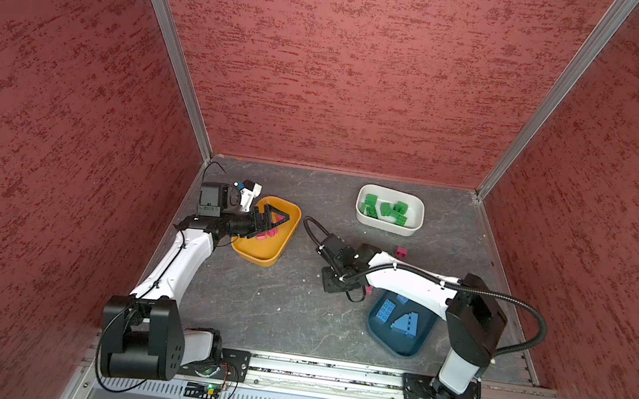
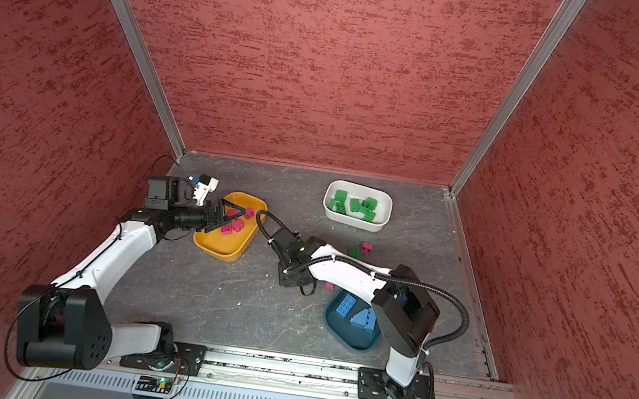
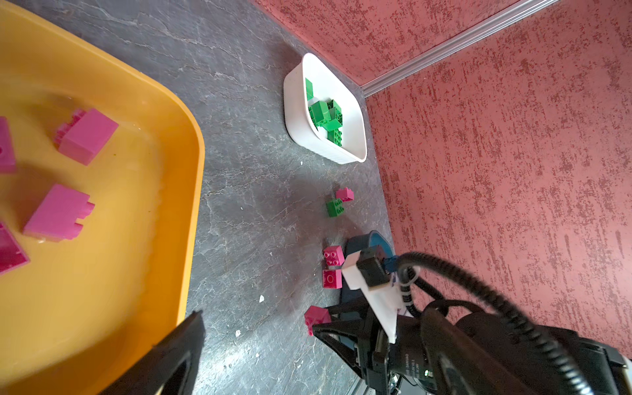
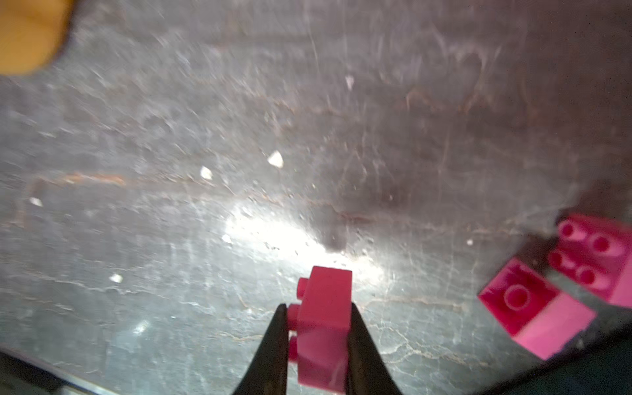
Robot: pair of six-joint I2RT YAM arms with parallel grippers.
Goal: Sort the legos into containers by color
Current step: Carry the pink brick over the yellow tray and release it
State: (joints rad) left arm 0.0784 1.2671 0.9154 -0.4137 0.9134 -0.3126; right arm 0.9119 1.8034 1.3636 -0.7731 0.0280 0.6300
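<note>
Red textured walls (image 1: 348,66) box in a dark grey, stone-patterned tabletop (image 1: 275,299). On its left side, in both top views, sits the yellow-orange bin (image 1: 259,260) with several pink bricks (image 2: 236,226) lying inside. The left fingers (image 3: 164,362) hang over that bin, spread wide and holding nothing.

Toward the far right stands the white bin (image 1: 387,229), which holds a heap of green bricks (image 1: 385,210). Near the front right lies the teal bin (image 1: 395,347), partly hidden under the right arm (image 1: 411,282). Blue bricks (image 1: 383,314) lie in it, among them a sloped blue piece (image 1: 404,324).

The right arm reaches toward the middle of the tabletop, between the yellow-orange and teal bins. The right fingers (image 4: 270,349) are clenched on a held pink brick (image 4: 325,328), its studs turned toward one finger. The wrist view is blurred, and I cannot tell whether this brick touches the tabletop.

Two loose pink bricks (image 4: 537,307) lie close together on the tabletop just beside the teal bin, one studs up and one hollow side up. Between the white bin and the right arm, a loose green brick (image 2: 353,252) and a lone pink brick (image 2: 366,248) sit side by side on the tabletop.
</note>
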